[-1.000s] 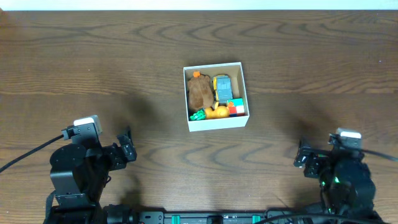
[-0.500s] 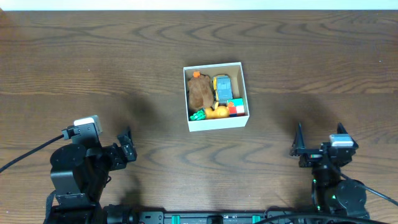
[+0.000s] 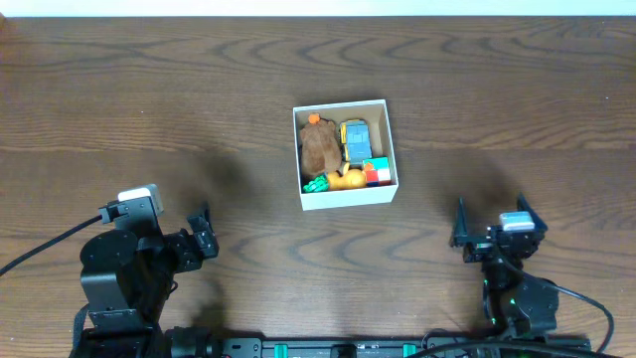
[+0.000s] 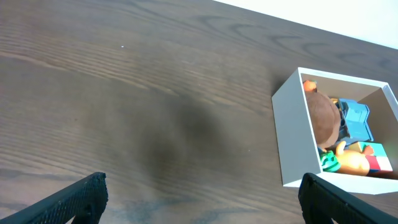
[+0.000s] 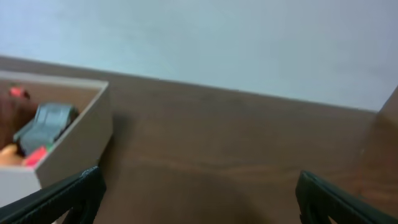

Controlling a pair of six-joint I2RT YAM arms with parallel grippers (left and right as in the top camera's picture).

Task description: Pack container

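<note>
The container [image 3: 350, 195] sat in the middle of the dark wooden surface [image 3: 149, 89], well ahead of both arms, with a brown plush toy [image 3: 319, 147] and a blue car [image 3: 356, 137] inside. The left gripper [image 4: 204, 198] was spread wide, empty. The right gripper [image 5: 199, 198] gaped wide too, holding nothing.

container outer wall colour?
White. The container shows it best in the left wrist view.

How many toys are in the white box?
5: brown plush left, blue car top right, coloured cube bottom right, orange toy and green toy bottom. More may be hidden.
</note>
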